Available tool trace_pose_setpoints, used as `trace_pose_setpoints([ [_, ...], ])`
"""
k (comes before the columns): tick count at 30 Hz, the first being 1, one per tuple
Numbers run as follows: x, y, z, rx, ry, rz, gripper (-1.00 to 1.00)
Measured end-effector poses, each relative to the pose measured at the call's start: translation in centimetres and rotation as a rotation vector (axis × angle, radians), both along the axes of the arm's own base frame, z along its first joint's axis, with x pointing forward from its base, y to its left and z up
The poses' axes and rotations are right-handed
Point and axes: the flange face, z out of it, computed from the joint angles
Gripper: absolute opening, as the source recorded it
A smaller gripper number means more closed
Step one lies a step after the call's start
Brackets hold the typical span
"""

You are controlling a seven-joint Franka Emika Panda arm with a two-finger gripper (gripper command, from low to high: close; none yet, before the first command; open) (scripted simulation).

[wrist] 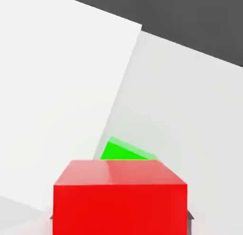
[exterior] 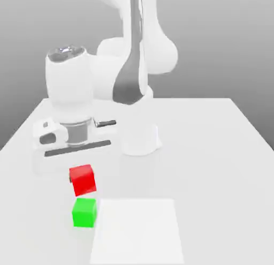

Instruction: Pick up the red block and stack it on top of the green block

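The red block (exterior: 83,180) hangs slightly tilted above the table, just behind and above the green block (exterior: 84,212). My gripper (exterior: 80,172) comes down on it from the white hand and is shut on the red block. In the hand view the red block (wrist: 118,201) is close up, with dark slivers of the fingertips (wrist: 191,216) at its two sides. Part of the green block (wrist: 124,151) peeks out beyond its top edge. The green block rests on the table beside a white patch, and a gap separates the two blocks.
A brighter white square patch (exterior: 138,232) lies on the white table (exterior: 225,151), to the exterior view's right of the green block. The arm's base (exterior: 140,138) stands behind the blocks at mid-table. The table's far edge runs behind the base.
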Motion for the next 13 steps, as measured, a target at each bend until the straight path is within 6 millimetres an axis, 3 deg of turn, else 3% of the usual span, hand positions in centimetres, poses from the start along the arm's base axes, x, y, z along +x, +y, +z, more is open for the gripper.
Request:
trace_pose_setpoints([
  [12, -0.5, -0.2, -5.2, -0.011, 0.005, -0.007, -1.0],
  [13, -0.6, -0.2, -5.5, -0.012, 0.006, -0.007, 1.0],
])
